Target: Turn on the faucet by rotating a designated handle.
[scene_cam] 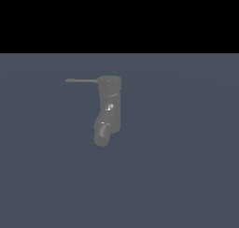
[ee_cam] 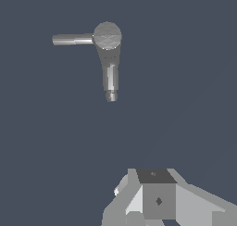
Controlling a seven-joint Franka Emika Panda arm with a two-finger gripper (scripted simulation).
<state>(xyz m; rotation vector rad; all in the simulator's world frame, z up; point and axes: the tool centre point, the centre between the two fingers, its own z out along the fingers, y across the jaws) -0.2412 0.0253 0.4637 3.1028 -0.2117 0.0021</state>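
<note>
The faucet [scene_cam: 110,105] is a dull grey upright cylinder with a bent spout [scene_cam: 101,133] at its lower end. Its handle [scene_cam: 81,81], a thin straight rod, sticks out from the top cap toward the exterior view's left. In the wrist view I look down on the faucet's round cap [ee_cam: 108,35], with the handle [ee_cam: 71,39] out to one side and the spout [ee_cam: 111,79] pointing toward me. My gripper [ee_cam: 156,176] shows only in the wrist view, well away from the faucet and touching nothing. Its fingers read as one block with no gap between them.
The faucet stands on a flat blue-grey floor [scene_cam: 186,166] that fills the wrist view and the lower part of the exterior view. A black band lies across the top of the exterior view. No arm shows in the exterior view.
</note>
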